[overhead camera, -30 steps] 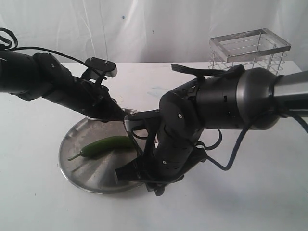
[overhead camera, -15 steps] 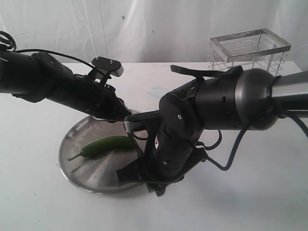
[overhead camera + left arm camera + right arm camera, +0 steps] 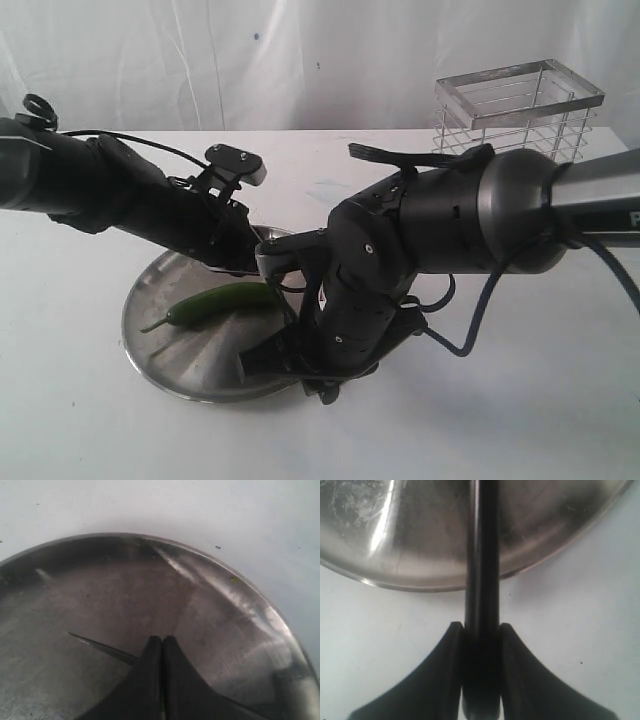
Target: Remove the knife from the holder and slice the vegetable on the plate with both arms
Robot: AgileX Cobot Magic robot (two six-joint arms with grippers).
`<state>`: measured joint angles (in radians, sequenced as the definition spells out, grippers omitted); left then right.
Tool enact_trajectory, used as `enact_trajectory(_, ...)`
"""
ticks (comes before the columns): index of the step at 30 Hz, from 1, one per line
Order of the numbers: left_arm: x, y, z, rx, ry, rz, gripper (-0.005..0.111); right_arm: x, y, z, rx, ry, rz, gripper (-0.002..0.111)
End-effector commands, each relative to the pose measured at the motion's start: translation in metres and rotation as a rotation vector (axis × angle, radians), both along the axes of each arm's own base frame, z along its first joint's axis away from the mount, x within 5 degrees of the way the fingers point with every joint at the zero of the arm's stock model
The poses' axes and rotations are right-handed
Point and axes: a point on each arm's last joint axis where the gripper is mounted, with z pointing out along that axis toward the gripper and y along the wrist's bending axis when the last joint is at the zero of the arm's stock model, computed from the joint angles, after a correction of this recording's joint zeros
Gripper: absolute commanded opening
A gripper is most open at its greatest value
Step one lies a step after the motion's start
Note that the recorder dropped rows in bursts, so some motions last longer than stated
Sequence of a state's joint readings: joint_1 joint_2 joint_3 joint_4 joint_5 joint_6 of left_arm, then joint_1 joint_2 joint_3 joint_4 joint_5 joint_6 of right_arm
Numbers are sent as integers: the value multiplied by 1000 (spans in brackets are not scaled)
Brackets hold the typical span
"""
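- The knife (image 3: 481, 555) is out of the holder (image 3: 520, 105), which stands far right on the worktop (image 3: 500, 410), well apart from the plate (image 3: 195, 358). The right fingers (image 3: 520, 675) clamp the knife on both sides, and it reaches over the plate's rim at the near right.
- The vegetable (image 3: 218, 303) lies on the plate, thin stem to the left, between the two arms.
- The left fingers (image 3: 150, 665) are pressed together with nothing between them, low over the far side of the plate. I cannot tell whether they touch the vegetable.
- The step in hand looks like lining up the cut. Bring the blade square across the vegetable's thick middle, not its tail.
- Steady the vegetable first with the left fingers near one end, clear of the blade's path. Otherwise it is likely to roll on the slick metal.
- Press down gently, since a hard push could slide or tip the plate.
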<state>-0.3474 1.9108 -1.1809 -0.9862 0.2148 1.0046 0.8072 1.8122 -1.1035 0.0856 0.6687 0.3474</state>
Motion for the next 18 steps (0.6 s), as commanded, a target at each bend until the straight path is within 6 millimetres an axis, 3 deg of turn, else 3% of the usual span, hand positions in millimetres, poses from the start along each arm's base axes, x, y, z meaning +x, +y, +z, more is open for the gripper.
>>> enact_trajectory(1, -1, -1, 0, -13, 4, 12, 0, 1, 0, 2, -6, -18, 9, 0)
enact_trajectory(18, 1, 0, 1, -21, -6, 42, 0, 2, -4, 1, -40, -26, -9, 0)
